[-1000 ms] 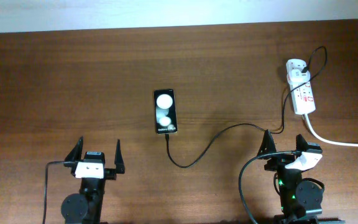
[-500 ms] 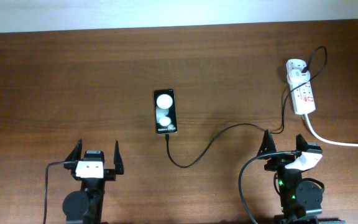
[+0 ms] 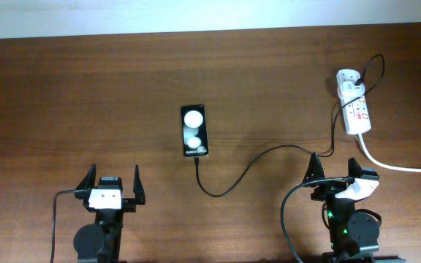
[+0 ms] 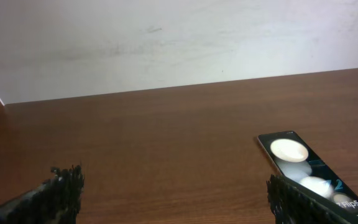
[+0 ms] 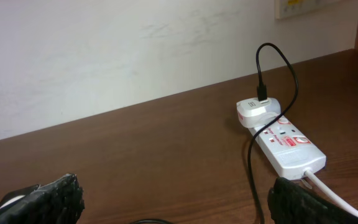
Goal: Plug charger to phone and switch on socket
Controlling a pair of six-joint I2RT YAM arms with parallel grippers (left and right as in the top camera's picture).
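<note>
**Both arms idle, charger seemingly plugged in**

The left end effector (image 3: pixel 114 175) is spread wide and empty, and so is the right end effector (image 3: pixel 335 166). At 2 o'clock from the left one, the small black slab phone (image 3: pixel 194 130) lies flat on the brown wooden bench (image 3: pixel 86 95). The thin black charger cable (image 3: pixel 247 168) runs into the phone's near edge, seemingly plugged in. The white power-strip socket (image 3: pixel 355 109) lies at 1 o'clock from the right one. Next, I judge, comes switching on the socket.
</note>
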